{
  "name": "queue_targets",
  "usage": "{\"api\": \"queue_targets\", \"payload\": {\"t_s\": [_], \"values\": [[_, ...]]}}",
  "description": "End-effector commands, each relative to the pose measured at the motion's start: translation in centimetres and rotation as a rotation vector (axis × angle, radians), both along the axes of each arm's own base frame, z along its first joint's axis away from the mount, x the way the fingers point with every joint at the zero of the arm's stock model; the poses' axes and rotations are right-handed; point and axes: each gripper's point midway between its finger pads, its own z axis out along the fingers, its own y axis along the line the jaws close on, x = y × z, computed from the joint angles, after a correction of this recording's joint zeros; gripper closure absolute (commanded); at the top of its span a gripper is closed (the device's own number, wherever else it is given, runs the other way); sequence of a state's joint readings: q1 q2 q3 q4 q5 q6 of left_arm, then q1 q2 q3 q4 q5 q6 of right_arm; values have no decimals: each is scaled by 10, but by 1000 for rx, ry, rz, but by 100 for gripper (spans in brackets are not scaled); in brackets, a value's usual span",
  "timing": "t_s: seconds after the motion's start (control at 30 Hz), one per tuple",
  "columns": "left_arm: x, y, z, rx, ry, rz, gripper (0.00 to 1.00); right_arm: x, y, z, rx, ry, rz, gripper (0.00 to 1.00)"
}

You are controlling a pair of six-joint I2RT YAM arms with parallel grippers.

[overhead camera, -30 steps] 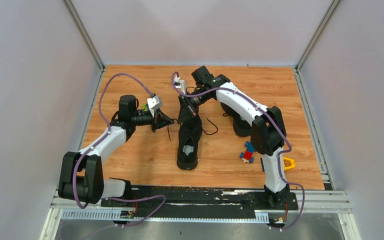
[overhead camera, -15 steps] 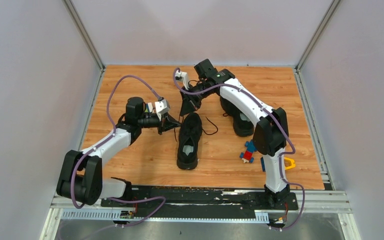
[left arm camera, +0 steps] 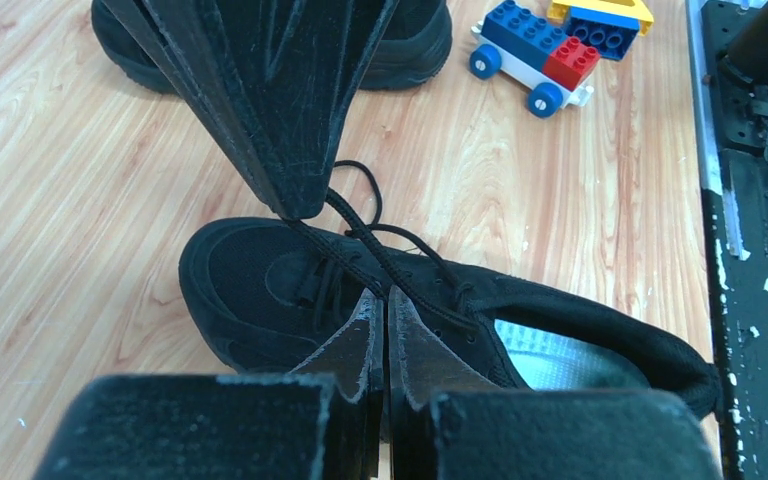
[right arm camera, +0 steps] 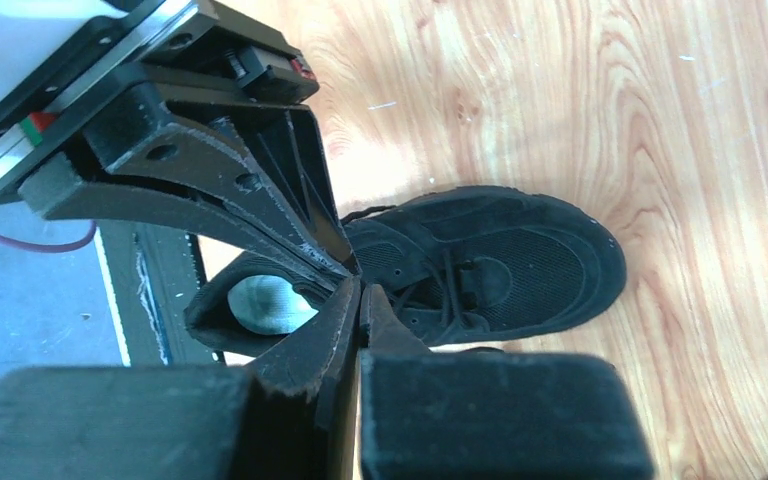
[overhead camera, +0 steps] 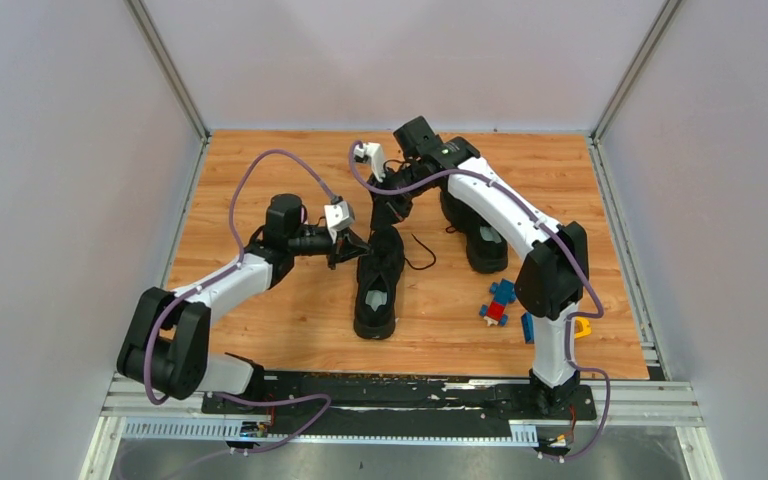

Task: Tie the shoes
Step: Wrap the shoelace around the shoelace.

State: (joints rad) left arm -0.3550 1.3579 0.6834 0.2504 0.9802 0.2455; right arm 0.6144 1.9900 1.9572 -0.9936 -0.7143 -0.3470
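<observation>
One black shoe [overhead camera: 378, 285] lies mid-way across the counter [overhead camera: 290, 310], toe pointing away from me, laces [left arm camera: 400, 262] loose. The other shoe [overhead camera: 485, 255] sits to its right, partly behind my right arm [overhead camera: 500, 205]. Left jaws and right jaws are both clenched, tips meeting over the first shoe's laces. I cannot tell whether either pinches a lace. Toy blocks [overhead camera: 498, 302] lie right of that shoe.
</observation>
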Motion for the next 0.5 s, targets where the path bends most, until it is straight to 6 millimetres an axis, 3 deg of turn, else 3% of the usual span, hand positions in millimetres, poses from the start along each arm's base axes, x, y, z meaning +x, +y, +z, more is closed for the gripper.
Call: {"api": "queue_targets", "payload": {"t_s": [0.0, 0.17, 0.27, 0.3, 0.47], "values": [[-7, -8, -17, 40, 38, -32, 98, 33, -10, 35, 10, -232, -68, 100], [1, -5, -20, 89, 54, 8, 63, 41, -14, 30, -25, -277, -67, 100], [11, 7, -5, 90, 58, 37, 55, 41, -16, 29, -33, -285, -63, 100], [9, 17, -8, 104, 111, 56, 52, 42, -16, 29, -34, -287, -60, 100], [11, 40, 15, 84, 179, 104, 46, 44, -17, 29, -48, -297, -57, 100]]}}
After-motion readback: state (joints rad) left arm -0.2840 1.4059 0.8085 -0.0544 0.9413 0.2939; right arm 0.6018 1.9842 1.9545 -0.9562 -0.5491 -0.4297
